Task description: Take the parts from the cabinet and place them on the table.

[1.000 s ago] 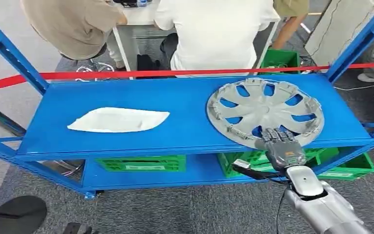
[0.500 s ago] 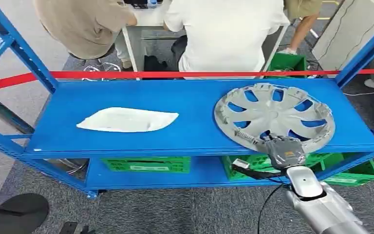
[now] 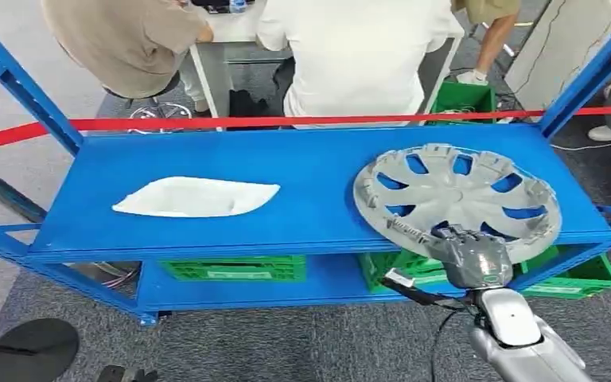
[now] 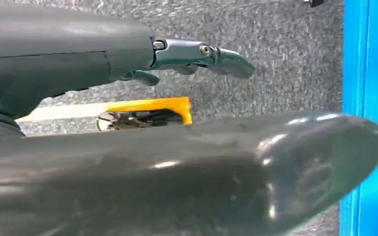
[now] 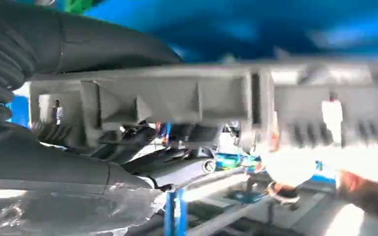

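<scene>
Grey hubcap (image 3: 457, 198) at right of the head view, on the blue shelf (image 3: 302, 179) top, inner ribbed side up. Near rim overhangs the shelf's front edge and looks slightly lifted. Round, so no long axis.

Right hand (image 3: 472, 253) at lower right, fingers curled over the hubcap's near rim, gripping it. Right wrist view: rim (image 5: 192, 105) runs straight across mid-frame, thumb below it, blurred.

Left hand (image 4: 197, 54) in the left wrist view: fingers extended, apart, nothing in them; grey floor behind.

White flat part (image 3: 195, 196) at centre left of the shelf top, long axis running left to right, pointed end to the right.

Green crates (image 3: 235, 267) on the lower shelf, one at centre, more at lower right under the hubcap; contents can't be made out.

Red tape (image 3: 286, 121) crosses behind the shelf; people seated beyond it, at top.
</scene>
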Controlling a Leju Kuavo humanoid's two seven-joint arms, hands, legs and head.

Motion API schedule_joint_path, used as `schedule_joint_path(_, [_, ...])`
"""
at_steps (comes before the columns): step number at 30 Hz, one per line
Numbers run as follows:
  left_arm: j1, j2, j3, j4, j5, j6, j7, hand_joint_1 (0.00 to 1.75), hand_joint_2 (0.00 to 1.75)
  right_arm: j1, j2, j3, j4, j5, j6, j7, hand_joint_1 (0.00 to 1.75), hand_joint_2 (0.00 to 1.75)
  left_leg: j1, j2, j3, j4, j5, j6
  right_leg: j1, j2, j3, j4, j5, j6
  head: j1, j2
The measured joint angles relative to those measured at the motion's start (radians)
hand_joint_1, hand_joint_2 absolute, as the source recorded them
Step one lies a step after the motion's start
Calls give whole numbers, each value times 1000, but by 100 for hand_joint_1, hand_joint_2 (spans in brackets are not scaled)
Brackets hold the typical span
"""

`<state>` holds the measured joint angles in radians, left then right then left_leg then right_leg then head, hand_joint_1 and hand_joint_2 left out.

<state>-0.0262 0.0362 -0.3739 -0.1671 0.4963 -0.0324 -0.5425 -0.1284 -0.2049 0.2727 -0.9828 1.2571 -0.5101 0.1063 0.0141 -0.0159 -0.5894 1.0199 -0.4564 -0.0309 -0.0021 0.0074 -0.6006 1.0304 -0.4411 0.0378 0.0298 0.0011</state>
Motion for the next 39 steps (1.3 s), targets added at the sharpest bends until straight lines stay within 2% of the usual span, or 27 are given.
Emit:
schedule_joint_path(2, [7, 0, 0, 0, 8, -5, -6, 0, 0, 43, 3, -32, -90, -124, -14, -68, 175, 175, -5, 0, -3, 1, -1, 12, -3, 0, 2, -7, 4, 9, 2, 0])
schedule_joint_path(4, [10, -1, 0, 0, 17, -9, -2, 0, 0, 78, 5, -59, -178, -232, -16, -129, 175, 175, 2, 1, 0, -4, 3, 24, -5, 0, -3, 3, -9, 19, 3, 0])
schedule_joint_path(5, [9, 0, 0, 0, 24, -9, 0, 0, 0, 93, 8, -72, -218, -282, -19, -164, 175, 175, 3, 2, 1, -4, 2, 30, -5, -1, -20, 44, -40, 24, 10, 0])
schedule_joint_path(7, [10, 2, 0, 0, 37, -10, 1, 0, 0, 127, 21, -98, -312, -391, -46, -247, 175, 175, 2, 2, 1, -3, 1, 34, -7, -1, -93, 212, -122, 29, 13, 0])
schedule_joint_path(8, [12, 2, 0, 0, 42, -12, 3, 0, 0, 145, 26, -107, -352, -422, -51, -271, 175, 175, 1, 2, 2, -3, 0, 35, -7, -1, -126, 283, -148, 31, 14, 0])
schedule_joint_path(9, [15, 1, 0, 0, 44, -13, 3, 0, 0, 162, 32, -115, -394, -440, -52, -283, 175, 175, 1, 2, 3, -3, 0, 36, -7, -1, -148, 325, -152, 31, 14, 0])
schedule_joint_path(10, [15, 1, 0, 0, 45, -15, 4, 0, 0, 172, 35, -121, -423, -445, -51, -287, 175, 175, 1, 2, 6, -3, -2, 36, -7, -1, -142, 310, -132, 31, 14, 0])
schedule_joint_path(12, [15, 0, 0, 0, 46, -16, 3, 0, 0, 190, 42, -131, -477, -494, -50, -322, 175, 175, 3, 1, 13, -3, -6, 32, -8, -2, -67, 155, -43, 26, 14, 0])
schedule_joint_path(13, [15, 0, 0, 0, 49, -19, -2, 0, 0, 203, 43, -137, -511, -569, -45, -368, 175, 175, 3, 0, 17, -3, -9, 28, -9, -3, -17, 57, -2, 25, 14, 0])
schedule_joint_path(14, [15, 0, 0, 0, 53, -21, -7, 0, 0, 215, 47, -143, -540, -639, -36, -409, 175, 175, -2, -2, 17, -2, -11, 23, -7, -3, 7, 13, -12, 25, 16, 0])
schedule_joint_path(16, [19, 0, 0, 0, 57, -32, -24, 0, 0, 236, 55, -149, -610, -763, 7, -476, 175, 175, -6, -2, 12, -1, -8, 12, -7, 1, 6, 5, -10, 16, 12, 0])
schedule_joint_path(18, [20, 0, 0, 0, 59, -39, -34, 0, 0, 264, 60, -152, -678, -818, 38, -511, 175, 175, -4, -2, 15, -9, -5, 1, -4, 2, 3, 5, -10, 3, 12, 0])
schedule_joint_path(20, [20, -1, 0, 0, 59, -42, -39, 0, 0, 273, 66, -152, -729, -830, 47, -517, 175, 175, -4, 2, 3, 19, -36, -9, -11, 1, 7, -4, -4, -13, 9, 0])
schedule_joint_path(21, [20, -3, 0, 0, 59, -43, -39, 0, 0, 275, 67, -153, -745, -833, 48, -518, 175, 175, -4, 3, -24, 79, -74, -12, -11, -1, 7, -4, -4, -18, 5, 0])
schedule_joint_path(23, [21, -2, 0, 0, 59, -44, -40, 0, 0, 281, 69, -155, -766, -834, 48, -518, 175, 175, -4, 3, -101, 248, -150, -15, -9, -2, 6, -4, -5, -21, 5, 0])
schedule_joint_path(24, [23, -2, 0, 0, 59, -45, -42, 0, 0, 286, 71, -156, -772, -848, 57, -527, 175, 175, -4, 3, -125, 299, -160, -15, -9, -2, 6, -4, -5, -22, 5, 0])
schedule_joint_path(25, [24, -2, 0, 0, 60, -47, -45, 0, 0, 291, 72, -157, -779, -876, 80, -544, 175, 175, -4, 3, -124, 296, -144, -15, -9, -2, 7, -4, -5, -22, 5, 0])
schedule_joint_path(26, [24, -2, 0, 0, 63, -50, -49, 0, 0, 297, 74, -158, -789, -920, 115, -570, 175, 175, -4, 3, -107, 257, -110, -14, -9, -1, 7, -4, -5, -22, 3, 0])
schedule_joint_path(28, [23, -1, 0, 0, 69, -60, -62, 0, 0, 309, 82, -157, -830, -1028, 217, -621, 175, 175, -3, 4, -24, 93, -22, -11, -11, 2, 10, -3, -5, -19, 3, 0])
schedule_joint_path(29, [22, -2, 0, 0, 74, -67, -70, 0, 0, 312, 87, -153, -856, -1100, 294, -643, 175, 175, -2, 5, 8, 32, -4, -9, -10, 3, 10, -3, -5, -14, 2, 0])
schedule_joint_path(30, [21, -2, 0, 0, 77, -72, -75, 0, 0, 312, 88, -145, -880, -1162, 361, -659, 175, 175, -2, 3, 23, -9, -15, -5, -1, 6, 3, 10, -9, -6, -1, 0])
schedule_joint_path(33, [24, -2, 0, 0, 83, -74, -81, 0, 0, 312, 103, -100, -962, -1327, 565, -672, 175, 175, -7, 2, 14, 0, -14, 13, -5, 6, 3, -1, -1, 8, 2, 0])
schedule_joint_path(34, [26, -3, 0, 0, 88, -74, -80, 0, 0, 311, 105, -80, -986, -1363, 618, -662, 175, 175, 0, 3, 15, -5, -9, 20, -5, 5, 1, 3, -6, 14, 0, 0])
schedule_joint_path(35, [26, -3, 0, 0, 90, -74, -80, 0, 0, 307, 105, -54, -1012, -1394, 671, -645, 175, 175, 2, 3, 15, -5, -7, 24, -5, 2, -8, 21, -24, 19, 6, 0])
schedule_joint_path(36, [25, -2, 0, 0, 95, -73, -80, 0, 0, 301, 105, -28, -1032, -1418, 718, -619, 175, 175, 2, 4, 16, -5, -8, 28, -6, 0, -28, 72, -57, 24, 12, 0])
schedule_joint_path(38, [26, -1, 1, 0, 98, -73, -80, 0, 0, 300, 104, 19, -1046, -1429, 781, -569, 175, 175, 1, 5, 16, -4, -6, 31, -8, 0, -98, 237, -138, 28, 12, 0])
schedule_joint_path(39, [26, -2, 1, 0, 100, -73, -79, 0, 0, 305, 102, 40, -1046, -1429, 795, -559, 175, 175, 1, 5, 15, -3, -5, 31, -8, 0, -124, 299, -161, 29, 12, 0])
